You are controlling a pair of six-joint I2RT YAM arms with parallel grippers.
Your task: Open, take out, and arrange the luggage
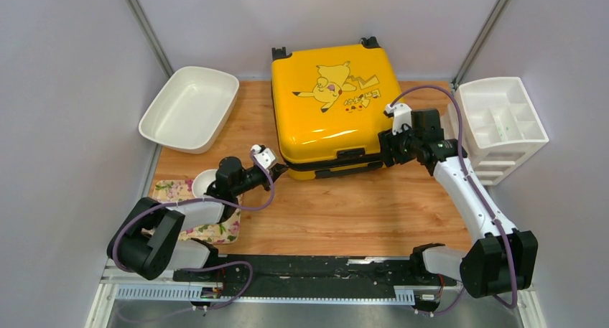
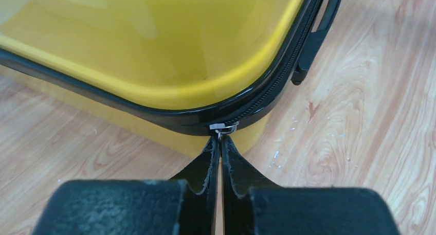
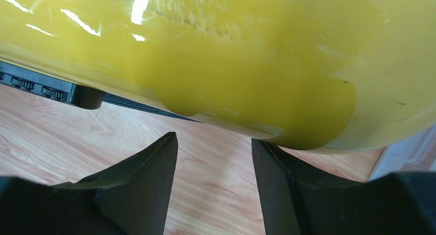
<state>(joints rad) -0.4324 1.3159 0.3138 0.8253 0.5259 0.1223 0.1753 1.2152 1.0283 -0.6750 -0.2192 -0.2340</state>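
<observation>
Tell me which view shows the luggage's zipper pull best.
Left wrist: the silver zipper pull sits sharp at the luggage corner, pinched by the left tool. In top external it cannot be made out; right wrist shows only yellow shell.

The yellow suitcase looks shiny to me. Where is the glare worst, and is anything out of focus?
Right wrist view: bright white streaks of glare on the suitcase shell, upper left. Left wrist view: only soft reflections; the zipper pull, pinched by the left end effector, is sharp. Top external view: evenly lit, sharp, mild sheen on the lid.
</observation>
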